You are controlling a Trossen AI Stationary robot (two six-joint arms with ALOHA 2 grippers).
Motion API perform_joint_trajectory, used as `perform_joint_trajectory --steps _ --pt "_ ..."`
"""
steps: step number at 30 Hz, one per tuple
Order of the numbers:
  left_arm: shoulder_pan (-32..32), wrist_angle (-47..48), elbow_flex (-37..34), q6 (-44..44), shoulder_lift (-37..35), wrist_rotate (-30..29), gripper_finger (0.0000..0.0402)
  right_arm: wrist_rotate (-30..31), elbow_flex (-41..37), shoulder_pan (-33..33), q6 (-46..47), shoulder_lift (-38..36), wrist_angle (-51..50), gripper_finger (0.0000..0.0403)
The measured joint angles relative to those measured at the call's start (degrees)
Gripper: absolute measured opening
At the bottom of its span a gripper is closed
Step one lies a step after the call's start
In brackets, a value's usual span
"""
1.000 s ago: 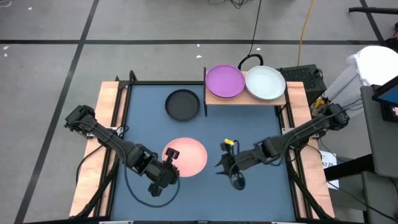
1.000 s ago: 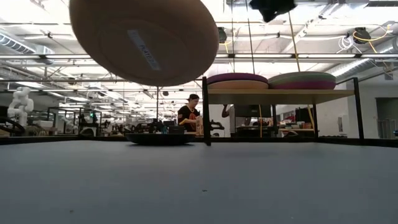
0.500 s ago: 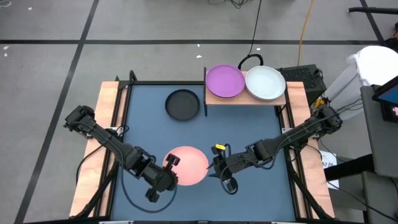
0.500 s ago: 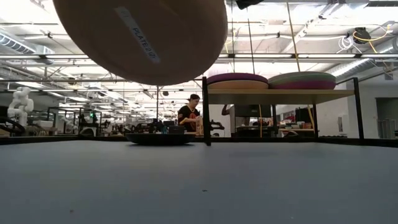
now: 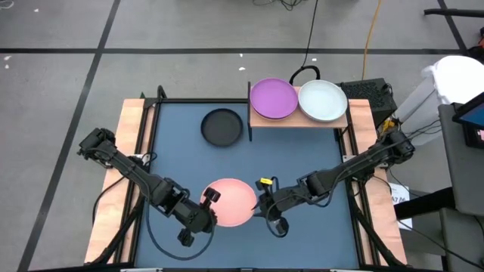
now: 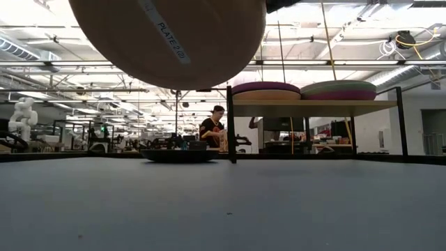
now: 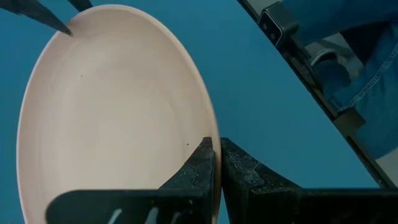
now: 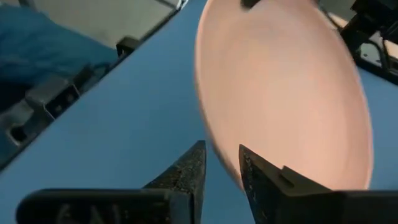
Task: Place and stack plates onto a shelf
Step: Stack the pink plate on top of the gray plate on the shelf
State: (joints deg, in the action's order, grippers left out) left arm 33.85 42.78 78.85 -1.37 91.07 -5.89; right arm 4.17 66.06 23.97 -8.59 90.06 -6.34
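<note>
A pink plate hangs above the near middle of the blue table. Its tan underside fills the top of the low view. My left gripper is shut on its left rim. My right gripper is open at the plate's right rim, one finger on each side of the rim, with a gap showing. A purple plate and a whitish plate rest side by side on the wooden shelf. A dark grey plate lies flat on the table, left of the shelf. My left gripper pinches the pink plate's rim between its two fingers, one on the upper face and one beneath. It comes from the table's near left, slanting down. The plate is lifted clear of the table and tilted. My right gripper straddles the opposite rim; whether a finger touches it, I cannot tell.
Light wooden strips edge the blue surface on both sides. The shelf stands on black legs at the far right. A person stands in the room beyond the table. A black cable loops behind the shelf.
My right gripper has gone toward the table's left, up to the pink plate, and now has the plate's right rim between its fingers. The plate, still held by my left gripper, has shifted a little toward the near edge and the right.
</note>
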Motion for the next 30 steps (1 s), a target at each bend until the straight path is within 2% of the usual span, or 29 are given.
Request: perform_joint_trajectory --steps 7,15,21,25,30 --pt "0.00 -0.07 -0.04 -0.01 0.04 0.06 0.0015 -0.06 -0.02 -0.34 -4.27 2.53 2.67 0.0063" --pt "-0.02 -1.88 -0.05 -0.36 0.00 -1.83 0.0027 -3.06 -0.09 -0.18 -6.12 2.25 1.83 0.0011" --pt "0.03 -3.41 -0.11 0.59 0.00 -9.00 0.0072 -3.88 -0.11 -0.11 -5.55 2.16 1.00 0.0005" --pt "-0.20 -5.36 0.00 0.89 0.00 -13.69 0.0113 -1.24 -0.04 -0.39 -4.01 1.98 2.29 0.0003" --pt "-0.11 -6.85 0.00 0.24 0.02 -18.45 0.0154 -1.47 -0.04 -0.41 -3.49 1.92 1.43 0.0003"
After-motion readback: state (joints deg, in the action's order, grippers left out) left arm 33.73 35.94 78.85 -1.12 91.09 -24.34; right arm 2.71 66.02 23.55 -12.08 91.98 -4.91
